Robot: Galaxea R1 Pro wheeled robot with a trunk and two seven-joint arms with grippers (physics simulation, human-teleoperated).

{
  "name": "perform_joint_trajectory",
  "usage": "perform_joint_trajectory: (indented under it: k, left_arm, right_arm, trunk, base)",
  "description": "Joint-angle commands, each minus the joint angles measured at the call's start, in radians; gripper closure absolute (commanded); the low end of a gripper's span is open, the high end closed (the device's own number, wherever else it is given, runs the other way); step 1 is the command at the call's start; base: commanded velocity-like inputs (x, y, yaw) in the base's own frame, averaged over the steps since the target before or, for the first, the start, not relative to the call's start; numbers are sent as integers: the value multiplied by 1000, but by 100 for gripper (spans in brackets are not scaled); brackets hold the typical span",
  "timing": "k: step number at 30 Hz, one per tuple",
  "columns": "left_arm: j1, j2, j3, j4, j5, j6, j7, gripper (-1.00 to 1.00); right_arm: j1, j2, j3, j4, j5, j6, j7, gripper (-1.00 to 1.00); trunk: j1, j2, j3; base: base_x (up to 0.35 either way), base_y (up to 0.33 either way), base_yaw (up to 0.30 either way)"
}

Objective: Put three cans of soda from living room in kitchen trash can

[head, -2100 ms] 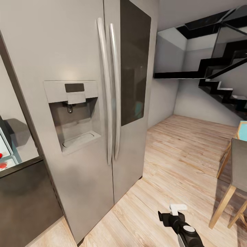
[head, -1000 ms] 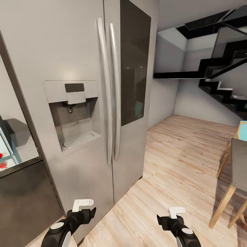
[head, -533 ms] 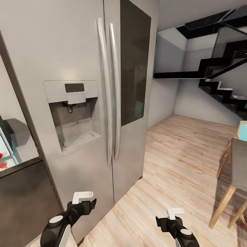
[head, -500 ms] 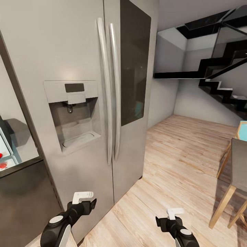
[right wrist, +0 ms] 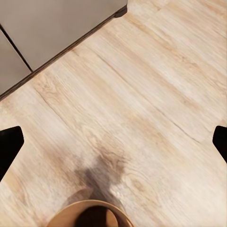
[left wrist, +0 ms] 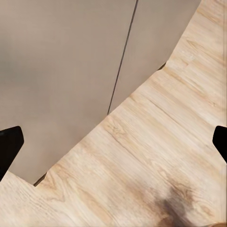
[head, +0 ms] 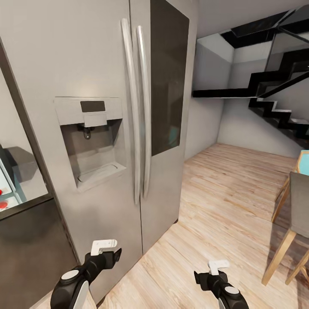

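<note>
Both empty: left end effector (head: 104, 248) and right end effector (head: 217, 267) spread wide by fridge (head: 86, 64)

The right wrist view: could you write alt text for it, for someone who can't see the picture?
Looking down at a pale wood plank floor, with the open gripper's two dark fingertips at opposite edges and nothing between them. The round brown rim of the tash can shows at one edge, and the grey base of the fridge fills a corner.
</note>
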Motion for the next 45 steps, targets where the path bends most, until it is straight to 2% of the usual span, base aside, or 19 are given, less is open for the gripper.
perform_joint_trajectory:
  k: [1,8,12,13,15,24,27,34,41,45]
  left_arm:
    - [0,0,0,0,3,0,1,-100]
    - [-2,0,0,5,12,0,3,-100]
    - [-2,-1,0,7,11,0,5,-100]
    - [-2,-1,0,8,11,-1,6,-100]
    - [-3,-1,0,10,10,-1,6,-100]
    - [-4,-1,0,26,13,-2,8,-100]
    - [-5,-1,0,27,14,-2,8,-100]
    - [-5,-1,0,28,15,-2,8,-100]
    - [-5,-1,0,29,14,-2,8,-100]
    - [-5,-1,0,29,13,-2,7,-100]
  right_arm:
    - [0,0,0,0,0,2,0,-100]
    - [0,0,-5,9,-2,14,1,-100]
    - [-1,0,-9,74,-3,17,1,-100]
    - [-3,0,-10,132,-3,18,1,-100]
    - [-7,2,-9,183,-3,18,0,-100]
    - [-26,8,-8,309,-3,19,-3,-100]
    - [-41,15,-8,346,-2,28,-31,-100]
    - [-58,28,-4,384,-2,48,-100,-100]
    - [-61,35,-2,391,-1,50,-113,-100]
    - [-61,36,-2,391,-1,48,-112,-100]
  trunk:
    - [4,-7,-3]
    - [31,-56,-25]
    - [46,-84,-38]
    - [50,-91,-41]
    - [58,-105,-47]
    - [92,-168,-75]
    - [104,-189,-85]
    - [130,-238,-107]
    - [157,-287,-129]
    - [157,-287,-129]
  base:
    - [0,0,0]
    - [0,0,0]
    - [0,0,0]
    - [0,0,0]
    - [0,0,0]
    - [0,0,0]
    - [0,0,0]
    - [0,0,0]
    - [0,0,0]
    - [0,0,0]
